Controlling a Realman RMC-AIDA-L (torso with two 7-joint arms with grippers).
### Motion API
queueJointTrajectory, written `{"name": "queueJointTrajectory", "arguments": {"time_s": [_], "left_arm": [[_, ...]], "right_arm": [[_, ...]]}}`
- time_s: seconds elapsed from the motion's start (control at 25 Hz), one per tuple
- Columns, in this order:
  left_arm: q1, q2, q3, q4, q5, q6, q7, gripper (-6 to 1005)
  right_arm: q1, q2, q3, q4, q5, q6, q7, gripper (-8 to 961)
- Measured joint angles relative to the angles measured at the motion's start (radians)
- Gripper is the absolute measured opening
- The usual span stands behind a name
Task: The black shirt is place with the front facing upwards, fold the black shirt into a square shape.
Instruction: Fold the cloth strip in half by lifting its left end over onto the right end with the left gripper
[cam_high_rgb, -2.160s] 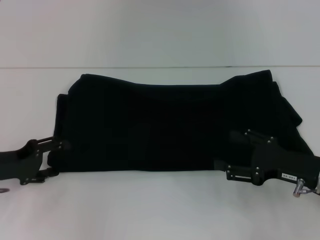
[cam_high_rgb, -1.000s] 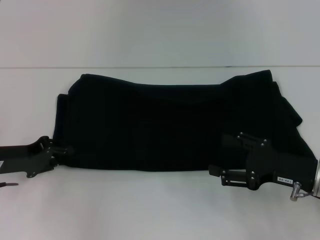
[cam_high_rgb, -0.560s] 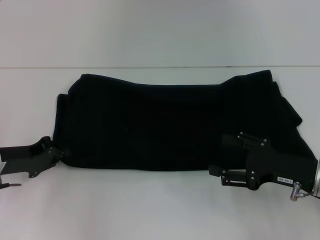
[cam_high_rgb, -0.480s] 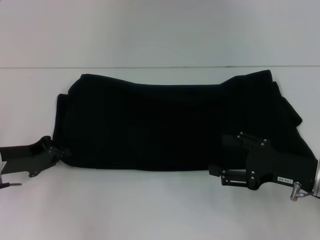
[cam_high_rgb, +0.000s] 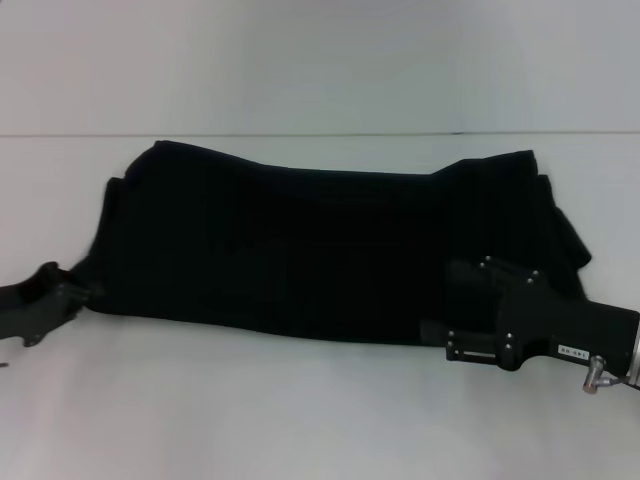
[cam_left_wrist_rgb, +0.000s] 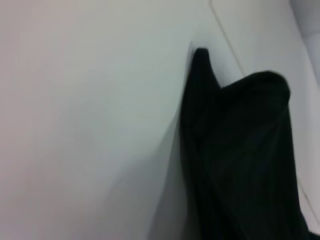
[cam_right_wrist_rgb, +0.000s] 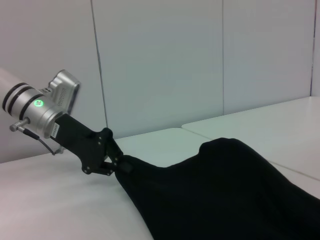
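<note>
The black shirt (cam_high_rgb: 320, 250) lies on the white table (cam_high_rgb: 300, 420) as a long band folded lengthwise, with no lettering showing. At its near left corner my left gripper (cam_high_rgb: 85, 295) is shut on the cloth. The right wrist view shows that same left gripper (cam_right_wrist_rgb: 120, 166) pinching the shirt (cam_right_wrist_rgb: 225, 200) where the fabric draws to a point. My right gripper (cam_high_rgb: 440, 300) stands open over the shirt's near right part, one finger above the cloth and the other above the near hem. The left wrist view shows only a bunched end of the shirt (cam_left_wrist_rgb: 235, 165).
A seam in the table (cam_high_rgb: 300, 134) runs across just behind the shirt. Grey wall panels (cam_right_wrist_rgb: 160, 60) stand behind the table in the right wrist view. Bare white table lies in front of the shirt and to both sides.
My left gripper closed on the shirt's near left corner, then drew back to the left, dragging the cloth with it. The right gripper shifted slightly and stayed open.
</note>
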Motion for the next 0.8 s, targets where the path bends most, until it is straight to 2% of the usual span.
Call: {"name": "queueJointTrajectory", "arguments": {"time_s": [0.2, 0.56, 0.8], "left_arm": [[0.023, 0.019, -0.046, 0.033, -0.001, 0.008, 0.003, 31], [0.047, 0.076, -0.169, 0.086, 0.005, 0.069, 0.001, 30], [0.010, 0.079, -0.172, 0.084, -0.012, 0.144, 0.003, 30]], "right_arm": [[-0.001, -0.002, 0.002, -0.001, 0.028, 0.003, 0.002, 931], [-0.012, -0.003, 0.021, 0.001, 0.037, 0.006, 0.003, 930], [-0.019, -0.003, 0.047, 0.002, 0.038, 0.012, 0.003, 930]]}}
